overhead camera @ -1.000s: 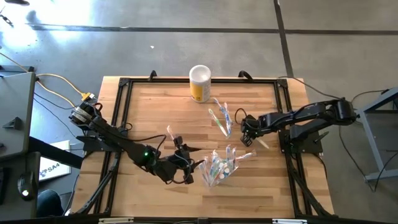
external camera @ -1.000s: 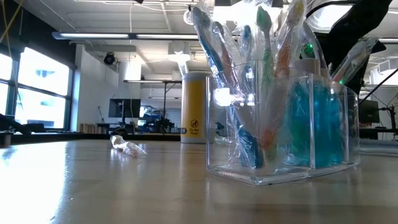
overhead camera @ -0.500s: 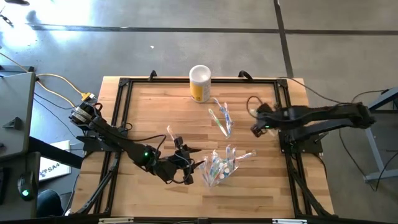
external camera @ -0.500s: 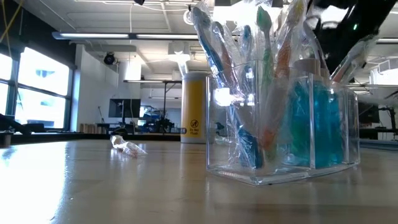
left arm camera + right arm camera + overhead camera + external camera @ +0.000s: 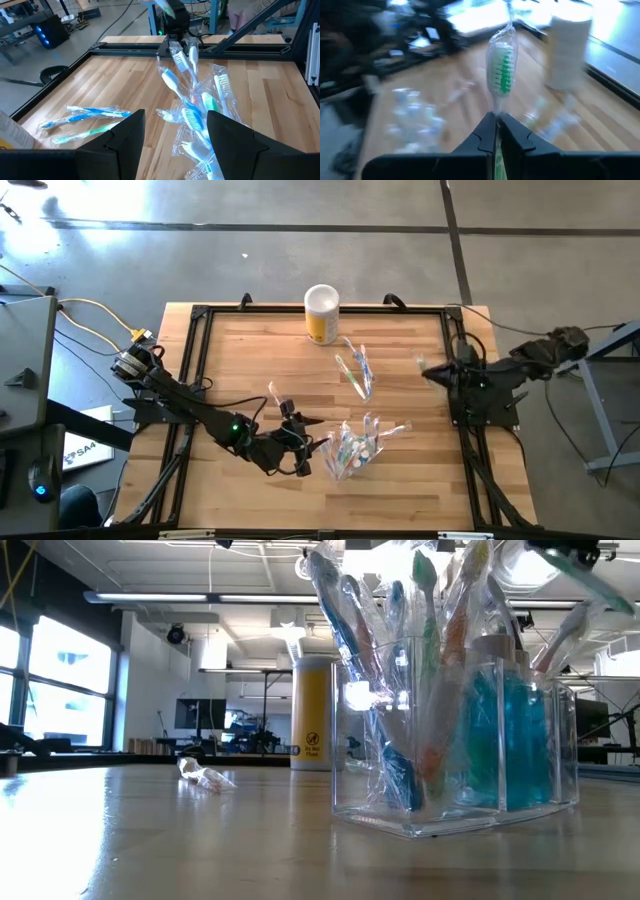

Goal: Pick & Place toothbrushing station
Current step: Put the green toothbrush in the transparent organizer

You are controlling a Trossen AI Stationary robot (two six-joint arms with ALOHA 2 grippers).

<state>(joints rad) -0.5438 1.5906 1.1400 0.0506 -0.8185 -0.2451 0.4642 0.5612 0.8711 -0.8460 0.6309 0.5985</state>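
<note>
right gripper (image 5: 496, 131) pinches a wrapped toothbrush (image 5: 503, 70) — left gripper (image 5: 170, 132) agape.

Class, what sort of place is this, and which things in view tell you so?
Probably a robotics lab or workshop: a framed wooden table on bare concrete, exposed ceiling lights, and monitors at benches behind.

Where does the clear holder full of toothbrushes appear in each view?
High: clear holder, lower centre of the table.
Low: close up, right of centre.
Left wrist: just ahead of the left gripper, at.
Right wrist: blurred, at left.
Landmark: yellow canister, in all four views.
</note>
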